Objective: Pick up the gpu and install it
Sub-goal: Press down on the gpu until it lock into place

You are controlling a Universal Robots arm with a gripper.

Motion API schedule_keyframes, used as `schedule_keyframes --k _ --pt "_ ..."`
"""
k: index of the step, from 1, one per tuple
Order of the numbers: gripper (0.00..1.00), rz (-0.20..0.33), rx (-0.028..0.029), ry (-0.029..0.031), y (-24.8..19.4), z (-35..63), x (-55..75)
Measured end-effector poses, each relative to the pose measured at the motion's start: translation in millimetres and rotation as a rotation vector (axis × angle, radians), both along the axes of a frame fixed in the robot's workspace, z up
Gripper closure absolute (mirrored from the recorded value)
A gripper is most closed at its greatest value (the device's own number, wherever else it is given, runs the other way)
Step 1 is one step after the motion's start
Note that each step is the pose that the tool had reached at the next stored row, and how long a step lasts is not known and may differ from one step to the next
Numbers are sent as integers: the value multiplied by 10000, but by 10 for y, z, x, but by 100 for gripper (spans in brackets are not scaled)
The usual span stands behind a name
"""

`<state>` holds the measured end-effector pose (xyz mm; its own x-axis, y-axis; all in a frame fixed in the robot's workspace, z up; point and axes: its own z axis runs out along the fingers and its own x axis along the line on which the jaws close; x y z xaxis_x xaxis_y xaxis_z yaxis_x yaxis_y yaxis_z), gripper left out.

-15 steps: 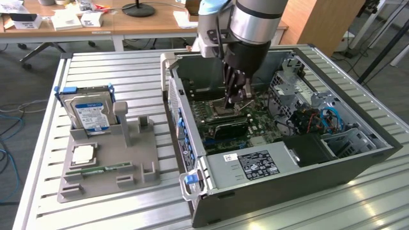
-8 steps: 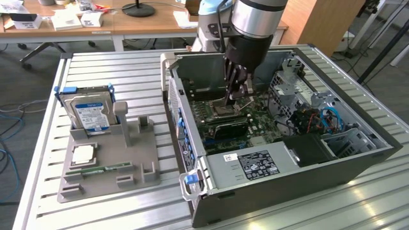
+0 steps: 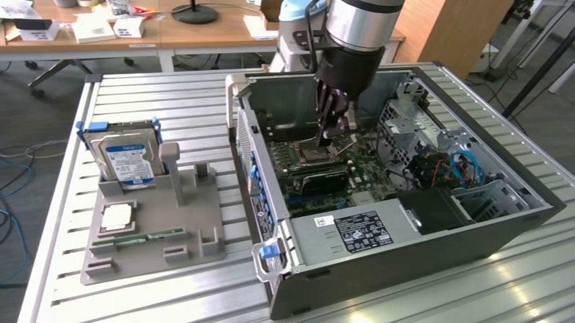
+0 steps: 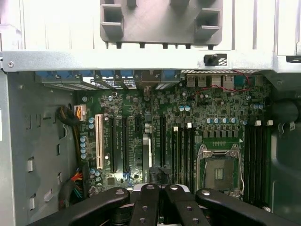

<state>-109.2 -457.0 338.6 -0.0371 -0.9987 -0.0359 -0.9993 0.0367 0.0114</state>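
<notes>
**A:** Where does it stand?

**B:** Your hand (image 3: 330,131) is down inside the open computer case (image 3: 404,269), over the motherboard (image 3: 359,168). The fingers are pressed together, and as far as I can judge they hold nothing. No card hangs below them.

**A:** Risks?

**B:** Misalignment first. If the card's edge sits off its slot, pushing down bends the card or scrapes the board. A tilted card seats at one end only. The bracket end has to meet the rear wall opening, and if it catches there the card jams. The empty processor socket (image 4: 218,172) lies near, so a sideways drift puts the fingers over its lever. The fingers hold no card now; a shallow grip could slip under load.

**A:** Counts?

**B:** One hand, one gpu, one case, one motherboard. On the surface (image 3: 161,101), one grey holder tray (image 3: 153,202) lies just beside the case. It carries one hard drive (image 3: 126,158) standing upright, one processor chip (image 3: 117,217) and one green memory stick (image 3: 144,237).
</notes>
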Motion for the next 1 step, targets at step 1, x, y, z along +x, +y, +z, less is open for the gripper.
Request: schedule_keyframes --k 1 --pt "90 0 0 0 0 0 0"
